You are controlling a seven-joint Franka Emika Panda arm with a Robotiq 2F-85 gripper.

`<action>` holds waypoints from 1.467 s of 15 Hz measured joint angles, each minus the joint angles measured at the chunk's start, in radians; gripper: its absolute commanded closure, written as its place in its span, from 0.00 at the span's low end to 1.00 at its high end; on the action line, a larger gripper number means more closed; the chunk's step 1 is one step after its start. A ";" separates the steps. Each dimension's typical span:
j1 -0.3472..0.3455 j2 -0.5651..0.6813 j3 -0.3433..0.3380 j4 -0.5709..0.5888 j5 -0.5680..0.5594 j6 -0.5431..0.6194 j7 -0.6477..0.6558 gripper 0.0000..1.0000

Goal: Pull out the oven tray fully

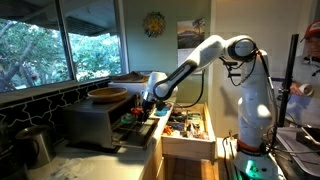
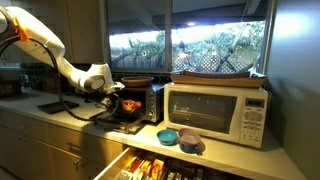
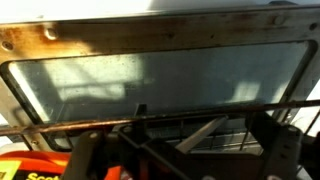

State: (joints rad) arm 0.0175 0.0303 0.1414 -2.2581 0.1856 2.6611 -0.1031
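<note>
The pale counter (image 2: 66, 117) runs below the windows. On it stands a small toaster oven (image 2: 141, 100), with a white microwave (image 2: 216, 112) just beside it. A blue bowl (image 2: 169, 134) and a darker bowl (image 2: 190, 144) sit before the microwave. A dark flat mat (image 2: 52, 105) lies farther along. A metal pot (image 1: 35, 146) stands near the oven.

Dim interior, bright windows (image 2: 190, 45), soft blur.

Our home kitchen: counter (image 2: 72, 119), microwave (image 2: 217, 112), toaster oven (image 2: 143, 103), bowls (image 2: 181, 137), open drawer (image 1: 186, 131), windows (image 1: 50, 45) onto trees.
</note>
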 measured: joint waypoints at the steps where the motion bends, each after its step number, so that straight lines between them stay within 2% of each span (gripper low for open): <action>1: 0.001 0.000 0.000 0.001 -0.003 -0.003 -0.010 0.00; 5: 0.002 0.000 -0.009 0.007 -0.021 -0.005 -0.015 0.00; 11: 0.017 0.000 -0.014 0.027 -0.176 0.020 -0.001 0.00; 16: 0.023 -0.018 -0.016 0.035 -0.176 -0.006 0.037 0.00; 22: 0.042 -0.130 -0.017 0.042 -0.114 -0.168 0.065 0.00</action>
State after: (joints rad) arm 0.0591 -0.0996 0.1242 -2.2157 0.0713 2.4936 -0.0378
